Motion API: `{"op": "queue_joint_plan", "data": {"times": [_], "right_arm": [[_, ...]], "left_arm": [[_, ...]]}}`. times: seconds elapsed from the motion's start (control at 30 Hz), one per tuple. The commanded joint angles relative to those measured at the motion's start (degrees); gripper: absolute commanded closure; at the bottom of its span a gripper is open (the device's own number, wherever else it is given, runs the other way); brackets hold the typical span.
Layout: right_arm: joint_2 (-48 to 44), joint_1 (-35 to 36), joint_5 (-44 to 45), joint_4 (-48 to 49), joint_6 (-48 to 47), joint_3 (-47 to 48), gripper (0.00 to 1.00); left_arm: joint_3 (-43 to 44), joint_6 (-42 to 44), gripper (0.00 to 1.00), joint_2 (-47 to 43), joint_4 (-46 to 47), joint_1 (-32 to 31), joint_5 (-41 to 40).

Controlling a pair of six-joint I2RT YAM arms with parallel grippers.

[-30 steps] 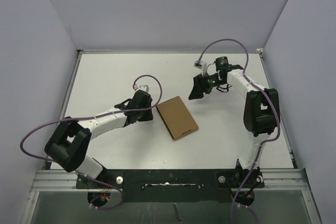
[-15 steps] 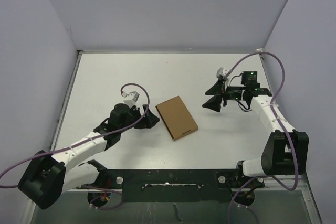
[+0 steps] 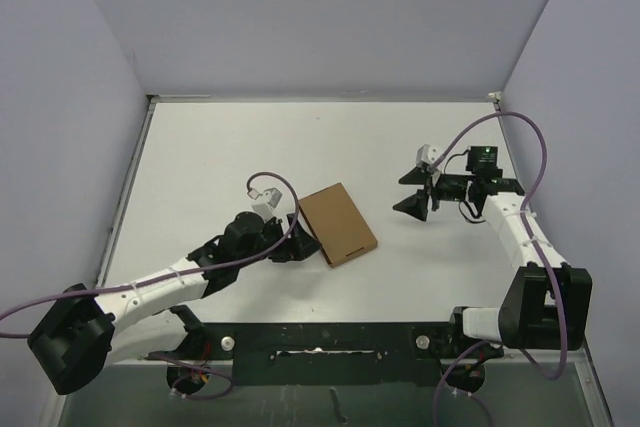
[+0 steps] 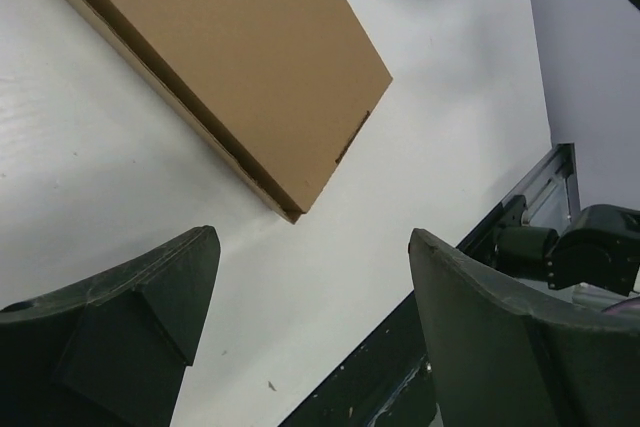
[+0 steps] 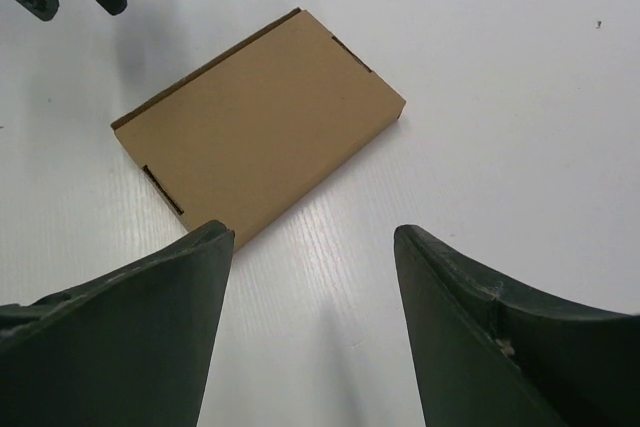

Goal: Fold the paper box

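Observation:
The paper box (image 3: 339, 224) lies flat and closed on the white table, a plain brown cardboard rectangle with tab slots near two corners. It also fills the upper left of the left wrist view (image 4: 230, 67) and sits above the jaws in the right wrist view (image 5: 260, 122). My left gripper (image 3: 298, 238) stands open just left of the box's near-left edge, nothing between its fingers (image 4: 130, 337). My right gripper (image 3: 412, 191) is open to the right of the box, apart from it, holding nothing.
Grey walls enclose the table (image 3: 200, 157) on the left, back and right. A black metal rail (image 3: 320, 339) with the arm bases runs along the near edge. Purple cables loop above both arms.
The left gripper has opened and slid from the box's far-left corner toward its near-left edge. The right arm has swung away to the right, its jaws narrowing slightly. The box has not moved.

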Motion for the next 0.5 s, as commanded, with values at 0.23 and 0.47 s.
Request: {"op": "queue_joint_plan", "data": {"times": [0.23, 0.47], "right_arm": [[3.68, 13.53, 18.10, -2.99, -14.91, -0.43, 0.41], [6.58, 17.35, 20.21, -4.19, -21.26, -1.10, 0.62]], "left_arm": [[1.45, -13.59, 0.28, 1.16, -0.07, -6.77, -15.95], [5.94, -15.58, 0.32, 8.11, -1.31, -8.43, -19.43]]}}
